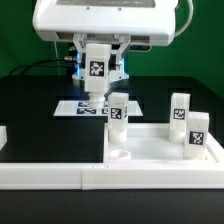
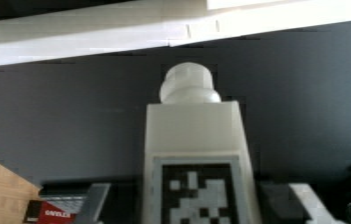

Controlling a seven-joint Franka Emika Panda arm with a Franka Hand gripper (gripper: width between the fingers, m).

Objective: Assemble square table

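While the pincer [image 1: 97, 92] pinches a small white tagged block leg [image 1: 97, 69] above the black tabletop [image 1: 40, 110], the large flat white plastic square panel [image 1: 150, 145] below carries three more legs [image 1: 117, 113], upright.

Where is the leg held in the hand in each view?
Exterior view: the held leg hangs above the marker board, tag facing the camera.
Wrist view: it fills the centre, round peg pointing away.
Shared landmark: the leg's black-and-white tag.
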